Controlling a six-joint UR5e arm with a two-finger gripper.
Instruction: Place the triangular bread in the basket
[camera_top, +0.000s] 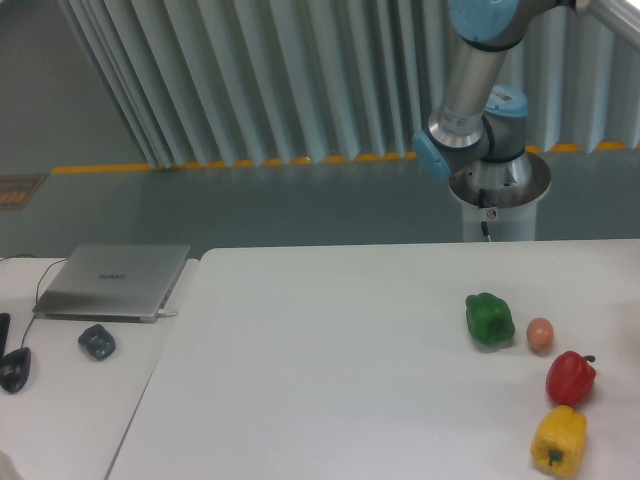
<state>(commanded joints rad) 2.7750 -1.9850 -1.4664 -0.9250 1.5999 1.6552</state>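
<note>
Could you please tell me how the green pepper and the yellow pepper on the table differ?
The green pepper sits farther back on the table; the yellow pepper lies nearest the front edge. The green one lies beside the small brownish egg-shaped ball, the yellow one just below the red pepper. Both are blocky bell peppers of similar size.

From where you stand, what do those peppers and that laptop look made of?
The green pepper, red pepper and yellow pepper look like glossy plastic toys: uniform colour, soft highlights, though real is possible. The laptop appears to be brushed silver metal, matte and evenly grey.
</note>
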